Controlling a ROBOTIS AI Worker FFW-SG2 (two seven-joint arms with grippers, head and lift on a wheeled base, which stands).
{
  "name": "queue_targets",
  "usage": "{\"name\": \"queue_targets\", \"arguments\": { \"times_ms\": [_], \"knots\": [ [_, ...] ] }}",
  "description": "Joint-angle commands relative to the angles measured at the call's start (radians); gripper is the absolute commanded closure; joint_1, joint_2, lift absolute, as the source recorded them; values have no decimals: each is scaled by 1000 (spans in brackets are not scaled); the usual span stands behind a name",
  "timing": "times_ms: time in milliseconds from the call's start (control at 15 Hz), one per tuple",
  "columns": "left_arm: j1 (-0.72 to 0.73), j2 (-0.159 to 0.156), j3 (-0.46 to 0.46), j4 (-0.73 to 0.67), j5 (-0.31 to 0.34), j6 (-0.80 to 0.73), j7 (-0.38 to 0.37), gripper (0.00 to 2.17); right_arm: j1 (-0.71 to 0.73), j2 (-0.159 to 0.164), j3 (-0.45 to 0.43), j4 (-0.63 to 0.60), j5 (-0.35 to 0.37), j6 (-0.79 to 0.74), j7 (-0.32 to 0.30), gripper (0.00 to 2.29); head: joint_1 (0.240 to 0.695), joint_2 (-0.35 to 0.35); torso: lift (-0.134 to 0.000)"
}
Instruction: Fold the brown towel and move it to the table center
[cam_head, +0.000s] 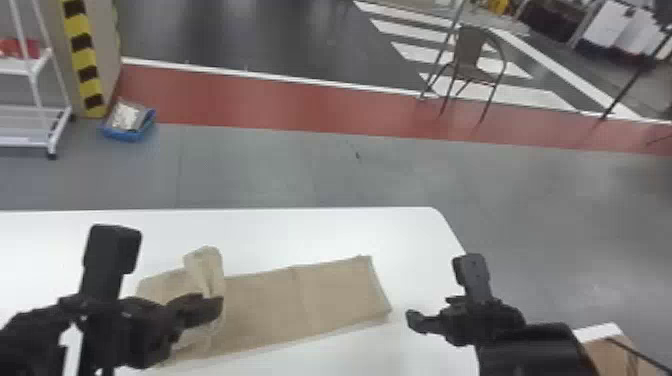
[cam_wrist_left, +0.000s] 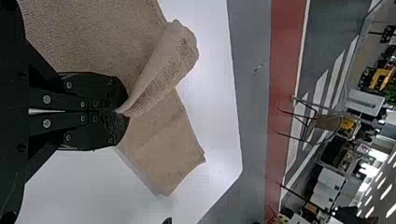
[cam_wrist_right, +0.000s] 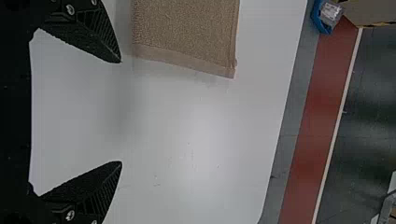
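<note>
In the head view the brown towel (cam_head: 300, 300) lies as a long flat strip on the white table (cam_head: 320, 230), its left part lifted and bunched beside my left gripper (cam_head: 212, 307). The left wrist view has my left gripper (cam_wrist_left: 120, 112) shut on a pinched fold of the towel (cam_wrist_left: 163, 70), while the rest of the cloth hangs or lies around it. To the right of the towel's flat end is my right gripper (cam_head: 417, 320). In the right wrist view my right gripper (cam_wrist_right: 120, 112) is open with nothing between its fingers, just off the edge of the towel (cam_wrist_right: 187, 35).
The table's rounded far right corner is behind the right gripper. A cardboard box (cam_head: 605, 350) stands at the lower right beside the table. Beyond are a white rack (cam_head: 37, 100), a blue bin (cam_head: 127, 122) and a chair (cam_head: 470, 55) on the floor.
</note>
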Motion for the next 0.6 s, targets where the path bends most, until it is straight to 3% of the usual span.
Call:
{"name": "queue_targets", "arguments": {
  "times_ms": [0, 267, 533],
  "knots": [
    [-34, -14, -94, 24, -2, -2, 46, 2142, 4, -1, -9, 0, -2, -5, 0, 110, 695, -350, 0],
    [-91, -64, -183, 174, -10, -82, 167, 2142, 7, -8, -9, 12, -20, -30, 0, 110, 695, -350, 0],
    [-126, -64, -290, 247, -22, -140, 255, 2142, 7, -21, -7, 33, -29, -45, 0, 110, 695, -350, 0]
  ]
}}
